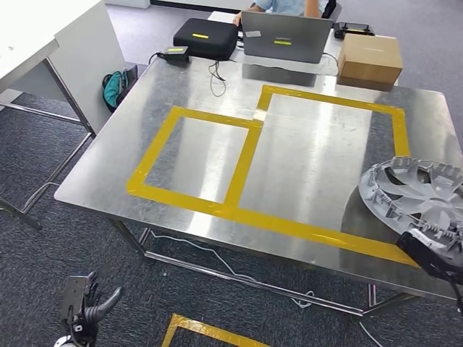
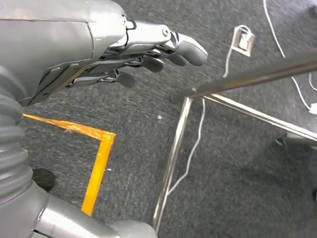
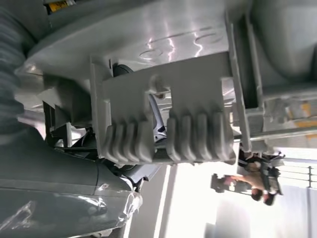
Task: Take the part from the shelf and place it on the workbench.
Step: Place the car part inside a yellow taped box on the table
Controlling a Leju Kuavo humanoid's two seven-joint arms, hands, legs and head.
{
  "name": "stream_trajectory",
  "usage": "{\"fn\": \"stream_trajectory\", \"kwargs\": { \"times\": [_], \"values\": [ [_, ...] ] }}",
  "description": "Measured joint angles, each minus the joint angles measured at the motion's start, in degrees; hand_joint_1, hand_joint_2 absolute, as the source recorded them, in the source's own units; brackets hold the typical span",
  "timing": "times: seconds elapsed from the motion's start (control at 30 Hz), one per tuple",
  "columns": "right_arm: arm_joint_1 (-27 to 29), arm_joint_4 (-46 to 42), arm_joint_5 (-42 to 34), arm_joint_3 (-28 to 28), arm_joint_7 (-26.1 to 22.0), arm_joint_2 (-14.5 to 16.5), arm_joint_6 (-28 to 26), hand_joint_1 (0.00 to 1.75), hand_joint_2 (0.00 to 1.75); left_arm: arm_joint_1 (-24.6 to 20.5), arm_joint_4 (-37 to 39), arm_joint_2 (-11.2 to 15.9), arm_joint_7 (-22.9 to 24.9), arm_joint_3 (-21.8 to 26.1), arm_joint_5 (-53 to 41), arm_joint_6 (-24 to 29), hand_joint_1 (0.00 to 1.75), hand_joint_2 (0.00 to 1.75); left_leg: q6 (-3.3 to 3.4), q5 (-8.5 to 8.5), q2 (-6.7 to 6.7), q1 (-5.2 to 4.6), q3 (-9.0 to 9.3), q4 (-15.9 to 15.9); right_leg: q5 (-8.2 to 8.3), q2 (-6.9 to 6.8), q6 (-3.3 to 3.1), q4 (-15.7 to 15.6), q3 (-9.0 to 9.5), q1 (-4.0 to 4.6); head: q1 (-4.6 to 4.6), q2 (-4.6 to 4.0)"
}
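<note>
Steel counter (image 1: 306,166), yellow tape rectangles. Grey wheel-cover part (image 1: 417,194) over counter's right near edge, gripped at its rim by right hand (image 1: 431,254). Left hand (image 2: 149,47) hangs low over carpet, fingers (image 2: 188,49) straight, holding nothing

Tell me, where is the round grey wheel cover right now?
In the head view, the round grey plastic wheel cover is at the right, over the shiny metal workbench's near right corner, held by the right robot hand.
</note>
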Motion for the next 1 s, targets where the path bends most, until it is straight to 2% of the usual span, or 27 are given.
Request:
{"fn": "stream_trajectory", "kwargs": {
  "times": [0.13, 0.3, 0.53, 0.73, 1.0],
  "values": [
    [-7.77, 5.82, 3.61, 7.93, -2.65, -1.74, 2.99, 1.69, 1.75, -1.15, 1.33, 0.51, -0.02, -2.38, 0.03, 0.46, 0.00, 1.75, -0.07, 0.12, 0.06, -0.01, -0.01, 0.00, 0.13, 0.11, -0.05, 0.00, -0.07, -0.01, -0.01, 0.00],
    [-17.18, 10.68, 3.27, 19.83, -7.09, -2.11, 6.73, 1.69, 1.75, -2.78, 3.28, 1.18, -0.02, -5.33, 0.52, 1.10, 0.00, 1.75, -0.17, 0.25, 0.20, 0.08, 0.00, 0.00, 0.25, 0.27, -0.18, 0.00, -0.15, 0.05, -0.02, 0.00],
    [-25.00, 12.74, 0.34, 33.69, -10.48, -1.89, 6.94, 1.69, 1.75, -4.01, 5.57, 1.81, -0.04, -8.24, 1.58, 1.86, 0.00, 1.75, -0.20, 0.36, 0.21, 0.14, -0.02, -0.01, 0.26, 0.23, -0.21, 0.01, -0.15, 0.13, -0.03, 0.00],
    [-28.00, 13.19, -1.67, 39.48, -10.43, -1.79, 6.94, 1.69, 1.75, -4.28, 6.46, 2.28, -0.09, -9.57, 2.35, 2.60, 0.00, 1.75, -0.20, 0.36, 0.21, 0.12, -0.03, -0.01, 0.27, 0.22, -0.22, 0.02, -0.15, 0.13, -0.02, 0.00],
    [-28.99, 14.56, -1.59, 41.21, -6.67, -1.93, 6.73, 1.73, 1.75, -3.65, 6.76, 3.12, -0.31, -9.57, 3.41, 2.66, 0.00, 1.75, -0.20, 0.36, 0.21, 0.10, -0.02, -0.01, 0.30, 0.22, -0.20, 0.01, -0.15, 0.11, -0.03, 0.00]
  ]
}}
